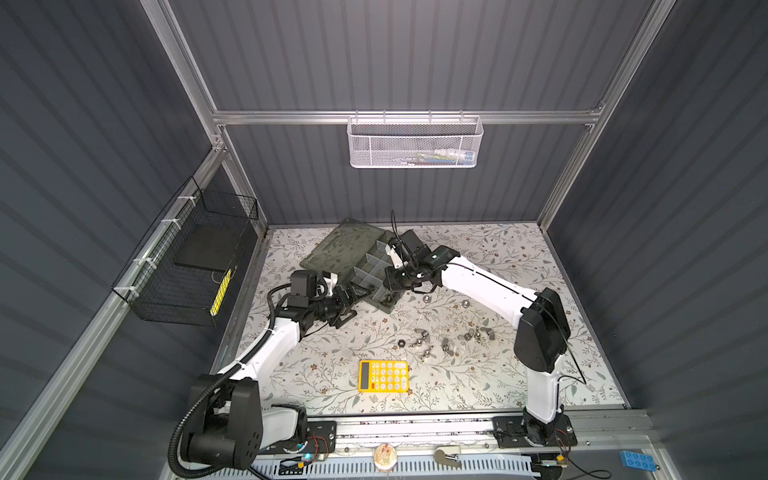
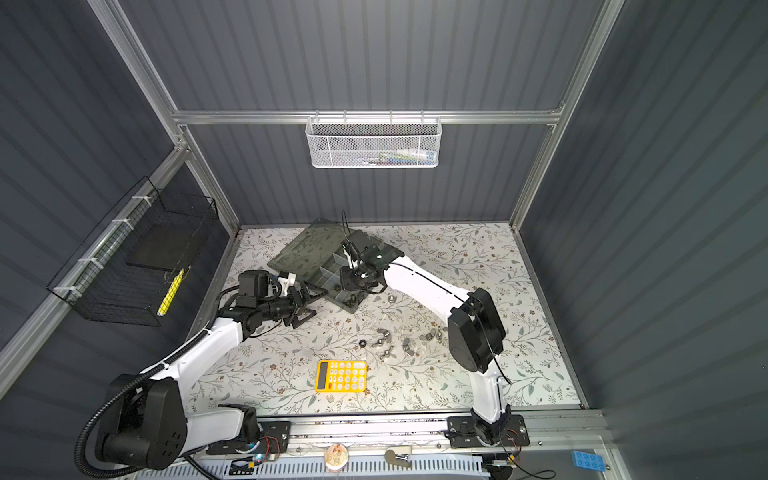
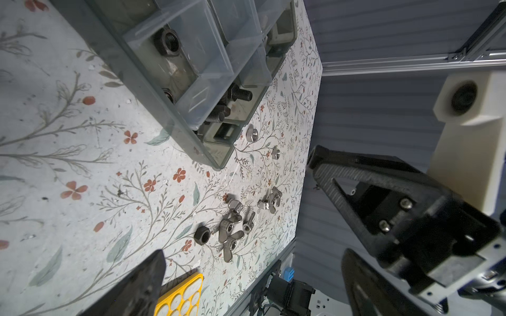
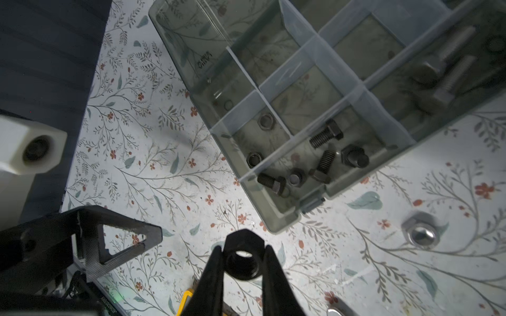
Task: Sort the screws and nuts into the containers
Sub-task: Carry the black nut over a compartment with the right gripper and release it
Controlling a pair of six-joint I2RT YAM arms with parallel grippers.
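My left claw (image 1: 352,306) stands wide open at the organiser box's (image 4: 279,219) 8 o'clock. My right claw (image 4: 242,250) pinches a black hex nut (image 4: 242,272) by its 6 o'clock corner, where black screws (image 4: 325,134) lie in one compartment. Loose wing nuts (image 1: 446,344) dot the desk (image 1: 478,386) at 5 o'clock.

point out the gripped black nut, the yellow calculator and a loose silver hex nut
black hex nut (image 4: 242,269): right wrist view, rim
yellow calculator (image 1: 383,376): a top view, keypad
silver hex nut (image 4: 410,227): right wrist view, rim
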